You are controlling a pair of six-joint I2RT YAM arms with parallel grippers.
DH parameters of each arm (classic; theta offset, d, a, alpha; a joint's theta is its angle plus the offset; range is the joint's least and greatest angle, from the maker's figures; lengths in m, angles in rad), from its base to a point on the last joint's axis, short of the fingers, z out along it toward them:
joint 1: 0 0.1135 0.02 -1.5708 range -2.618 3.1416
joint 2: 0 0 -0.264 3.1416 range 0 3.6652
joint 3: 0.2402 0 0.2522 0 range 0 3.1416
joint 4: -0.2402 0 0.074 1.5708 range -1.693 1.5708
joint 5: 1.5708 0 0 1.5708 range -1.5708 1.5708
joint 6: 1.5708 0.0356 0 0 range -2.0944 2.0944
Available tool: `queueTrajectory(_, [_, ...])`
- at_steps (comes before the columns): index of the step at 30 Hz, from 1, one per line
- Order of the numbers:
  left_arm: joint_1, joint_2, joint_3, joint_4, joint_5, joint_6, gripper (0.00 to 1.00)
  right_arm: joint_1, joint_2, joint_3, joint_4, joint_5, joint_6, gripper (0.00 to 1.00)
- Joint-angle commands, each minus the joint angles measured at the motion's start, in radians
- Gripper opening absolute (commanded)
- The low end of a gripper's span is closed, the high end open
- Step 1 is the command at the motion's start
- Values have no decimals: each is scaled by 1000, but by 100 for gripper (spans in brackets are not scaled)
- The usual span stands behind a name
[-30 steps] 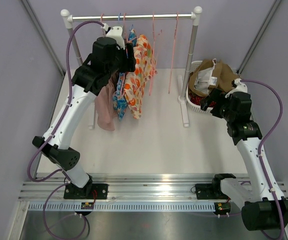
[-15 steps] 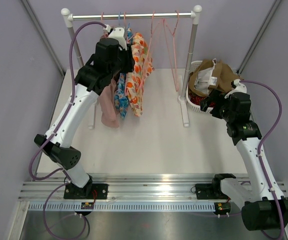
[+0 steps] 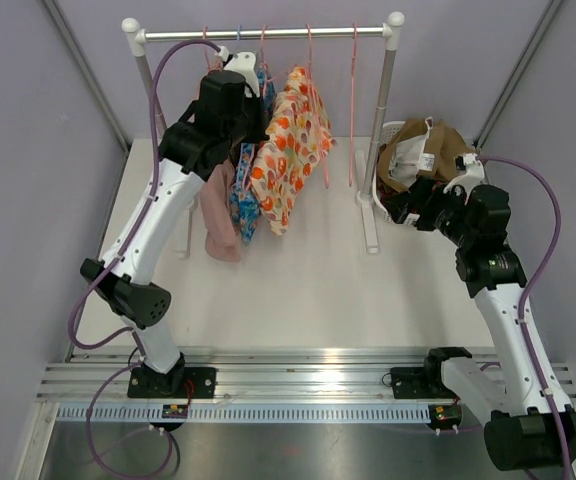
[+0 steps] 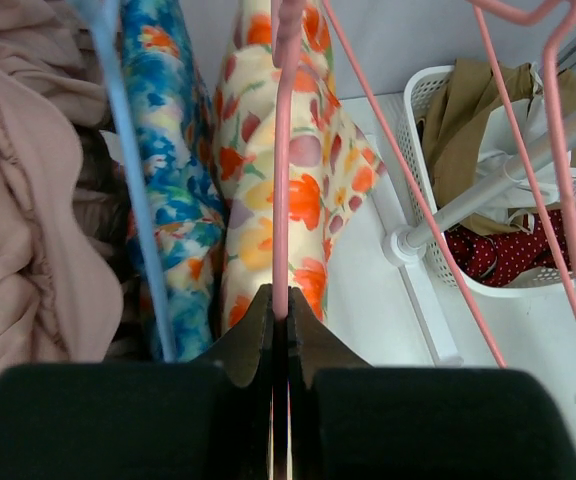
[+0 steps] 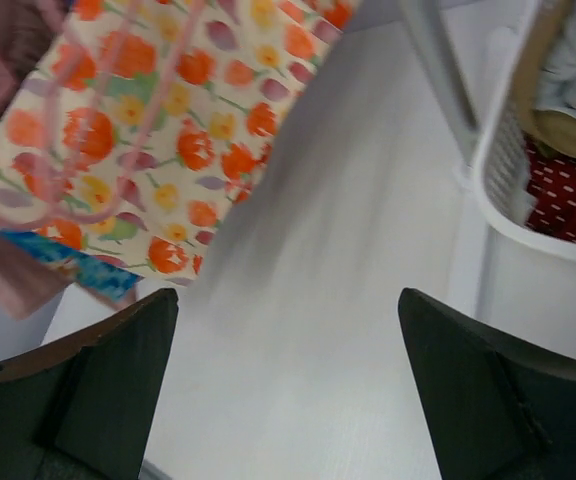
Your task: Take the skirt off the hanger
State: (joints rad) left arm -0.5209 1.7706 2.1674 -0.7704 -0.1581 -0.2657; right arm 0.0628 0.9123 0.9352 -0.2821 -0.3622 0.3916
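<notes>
- Skirt, the orange floral one, hangs from a pink hanger on the rail, between the blue floral garment and two bare pink hangers.
- Your left gripper is clenched on that pink hanger. In the left wrist view both fingers pinch its bar, with the skirt's fabric hanging just behind them.
- The left gripper sits high at the rail, and the plain pink garment hangs beside its arm at the left end.
- Your right gripper is released, with its fingers spread wide and nothing between them.
- The right gripper hovers over the table next to the white basket, well apart from the skirt. Its camera faces the skirt's hem, though that view is blurred.
- The basket holds brown, white and red dotted clothes and stands by the rack's right post.
</notes>
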Motion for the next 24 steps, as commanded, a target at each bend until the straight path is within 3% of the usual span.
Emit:
queueTrajectory(1, [-8,-121,101,-6,-12,16,0,64,-4,75,155,-234,35,100])
queueTrajectory(2, [-11,-126,118,-18,-17,17,0,99,6,130,135,-212,11,99])
queueTrajectory(3, [-16,-134,138,-44,-20,19,0,230,23,160,106,-164,-25,99])
queueTrajectory(4, [-21,-138,170,-55,-27,19,0,300,31,187,75,-6,-105,99])
queueTrajectory(7, [-33,-166,184,-70,-38,25,0,535,89,276,2,254,-186,99])
queueTrajectory(10, [-36,-197,181,-78,-38,17,0,653,149,327,-2,345,-180,99])
queueTrajectory(17, [-39,-255,169,-81,12,-29,0,896,324,427,81,544,-204,99])
queueTrajectory(24, [-39,-327,71,-52,23,-41,0,956,470,534,149,625,-209,99])
